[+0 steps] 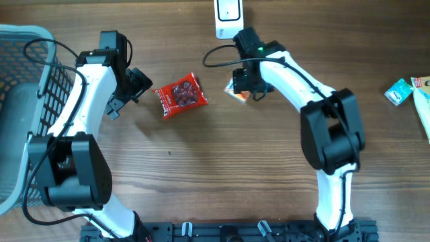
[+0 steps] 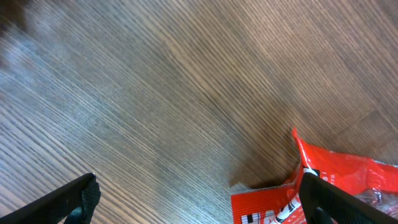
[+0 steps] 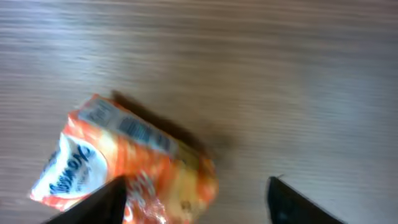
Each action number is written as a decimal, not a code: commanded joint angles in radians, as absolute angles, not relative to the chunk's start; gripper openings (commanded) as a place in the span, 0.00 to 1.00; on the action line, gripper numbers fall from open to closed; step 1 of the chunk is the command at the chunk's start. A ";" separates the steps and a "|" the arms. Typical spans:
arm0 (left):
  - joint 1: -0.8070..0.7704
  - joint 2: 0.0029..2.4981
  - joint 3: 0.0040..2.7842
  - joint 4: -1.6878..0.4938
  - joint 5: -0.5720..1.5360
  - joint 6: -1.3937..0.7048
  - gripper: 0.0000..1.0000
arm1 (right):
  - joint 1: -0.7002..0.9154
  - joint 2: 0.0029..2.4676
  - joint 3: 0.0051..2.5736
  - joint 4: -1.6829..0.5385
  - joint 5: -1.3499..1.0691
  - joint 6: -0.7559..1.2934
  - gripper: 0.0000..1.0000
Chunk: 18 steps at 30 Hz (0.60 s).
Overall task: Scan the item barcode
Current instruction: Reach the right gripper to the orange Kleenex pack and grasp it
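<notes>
Overhead: two white arms bend inward over a wooden table (image 1: pixel 201 175). The left gripper (image 1: pixel 138 86) sits just beside one red packet (image 1: pixel 180 96). The right gripper (image 1: pixel 243 84) hangs over one orange packet (image 1: pixel 236 95), near a white scanner (image 1: pixel 228 17).

Left wrist: jaws spread wide and holding nothing, with the red packet at one finger.

Right wrist: jaws apart, the orange packet at one finger and not gripped. Its lettering is too blurred to read.

Red packet (image 1: pixel 180 96), printed with dark red berries, on a brown table (image 1: pixel 222 175) of fine, streaked wood grain. A second, orange packet (image 3: pixel 124 162) is mottled with white. Arms (image 1: pixel 295 77) are white with black joints; mesh basket (image 1: pixel 20 33) pale grey-blue; small box (image 1: pixel 398 91) teal.
</notes>
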<state>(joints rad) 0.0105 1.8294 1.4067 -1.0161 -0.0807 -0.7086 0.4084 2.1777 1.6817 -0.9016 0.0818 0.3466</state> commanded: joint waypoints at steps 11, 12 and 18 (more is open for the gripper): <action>0.015 1.839 1.404 -1.016 -0.087 -0.718 1.00 | 0.622 2.008 1.502 -0.798 0.266 -0.114 0.71; 0.015 1.839 1.404 -1.016 -0.087 -0.718 1.00 | 0.637 2.008 1.474 -0.769 0.292 -0.125 0.69; 0.015 1.839 1.404 -1.016 -0.087 -0.718 1.00 | 0.643 2.009 1.340 -0.584 0.378 -0.131 0.52</action>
<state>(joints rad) 0.0105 1.8294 1.4067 -1.0161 -0.0807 -0.7086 0.6453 1.9938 1.3808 -0.6228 0.3199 -0.1188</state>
